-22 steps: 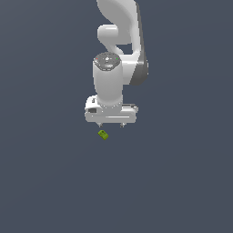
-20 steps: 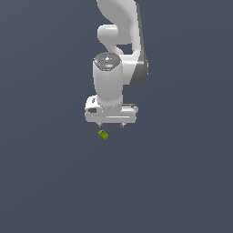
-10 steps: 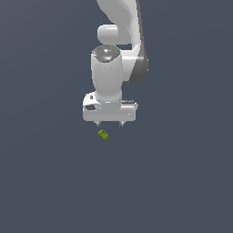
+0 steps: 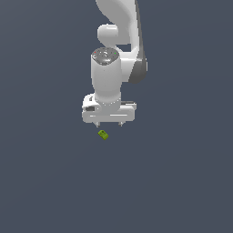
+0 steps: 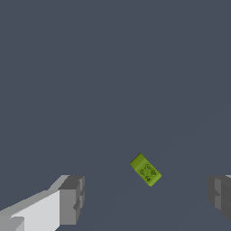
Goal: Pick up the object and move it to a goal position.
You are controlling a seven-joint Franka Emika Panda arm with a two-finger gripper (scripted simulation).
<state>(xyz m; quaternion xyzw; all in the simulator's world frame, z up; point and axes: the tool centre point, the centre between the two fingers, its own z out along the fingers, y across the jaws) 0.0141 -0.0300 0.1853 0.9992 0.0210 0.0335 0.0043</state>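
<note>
Green block (image 4: 103, 134) below spread gripper (image 4: 108, 124)

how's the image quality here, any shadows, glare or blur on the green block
Exterior view: flat, even light, no cast shadow or glare; the green block is tiny, its details unreadable. Wrist view: block sharp enough to show studs; open gripper fingers cropped at the frame edge.

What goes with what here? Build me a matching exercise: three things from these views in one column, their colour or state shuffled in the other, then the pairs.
Things:
1. block
2. fingers
3. arm

Descriptions:
A. white, reaching down from above
B. lime green, lying free on the dark surface
C. grey, spread wide apart, holding nothing

Pairs: 1-B, 2-C, 3-A
</note>
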